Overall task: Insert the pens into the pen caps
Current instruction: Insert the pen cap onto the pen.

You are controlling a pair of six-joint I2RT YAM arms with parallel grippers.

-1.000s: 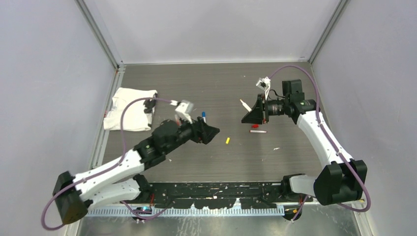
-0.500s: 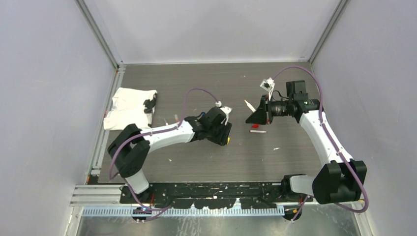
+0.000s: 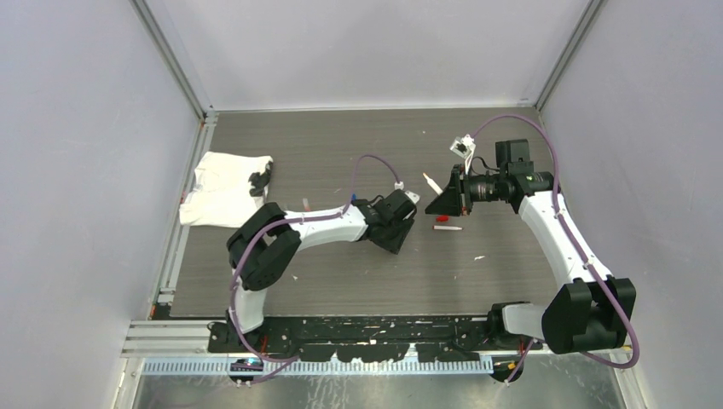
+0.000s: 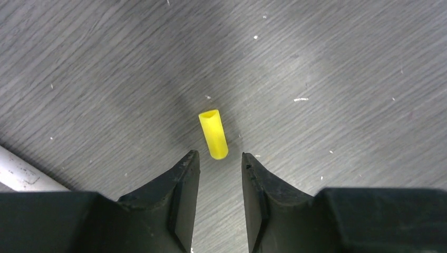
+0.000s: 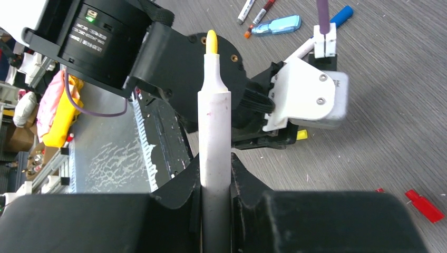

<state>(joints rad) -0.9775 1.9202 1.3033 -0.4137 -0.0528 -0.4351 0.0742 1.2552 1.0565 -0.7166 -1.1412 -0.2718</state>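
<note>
Swung across from the left side to mid-table with the left gripper (image 4: 220, 158); narrowed from wide to a slim gap, fingers apart and empty; tips just short of the yellow cap (image 4: 213, 134), 1 short smooth plastic tube lying flat on the grained grey table (image 4: 342, 63); probably closing for the pickup. Clamped in the right gripper (image 5: 216, 176), unmoved right of centre: 1 yellow-tipped pen (image 5: 213, 121), matte white barrel.

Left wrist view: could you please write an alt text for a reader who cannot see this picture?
A small yellow pen cap lies on the grey wood-grain table right in front of the left gripper, whose black jaws stand apart and do not touch it. Part of a white pen barrel shows at the lower left edge.
</note>
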